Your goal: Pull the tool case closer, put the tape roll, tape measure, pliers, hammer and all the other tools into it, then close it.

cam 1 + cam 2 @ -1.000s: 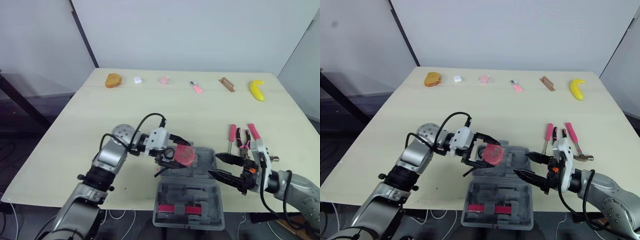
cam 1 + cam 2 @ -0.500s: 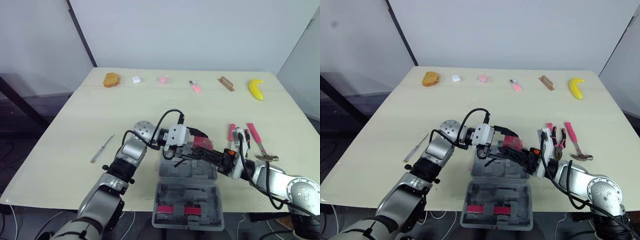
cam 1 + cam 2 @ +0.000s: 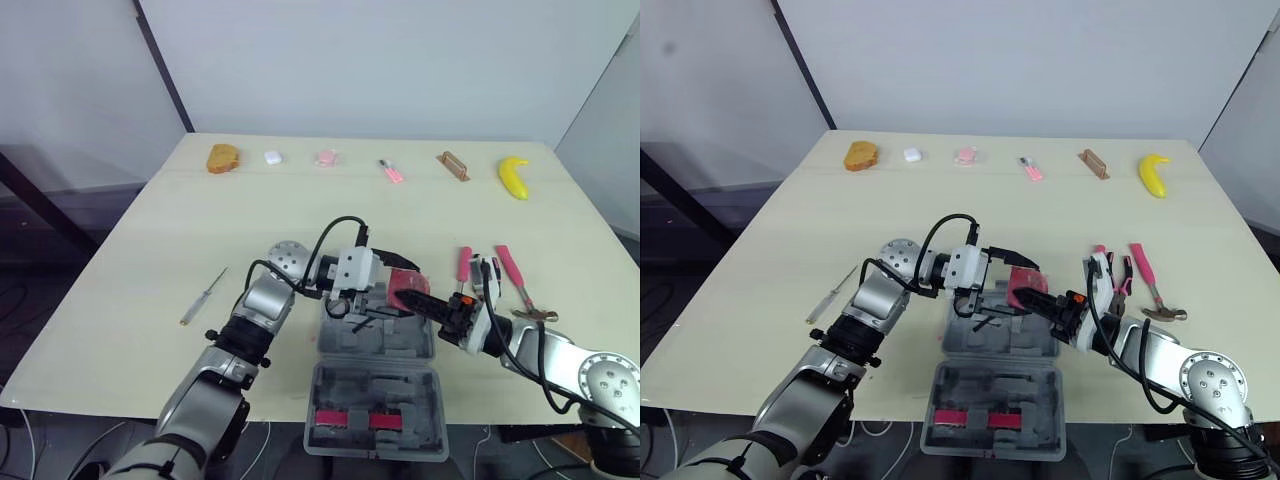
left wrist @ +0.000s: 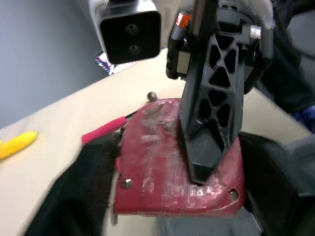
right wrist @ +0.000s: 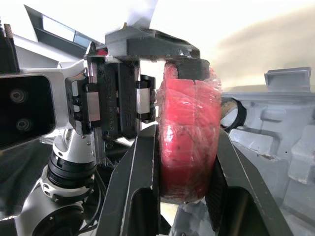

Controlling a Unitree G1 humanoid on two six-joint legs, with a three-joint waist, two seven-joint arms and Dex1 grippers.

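The tape measure [image 3: 405, 289] hangs over the far half of the open tool case [image 3: 400, 345]. The right hand grasps it, and the left hand [image 3: 392, 295] is opening. Release the left hand first, then lower the tape measure squarely into a free recess before letting go.
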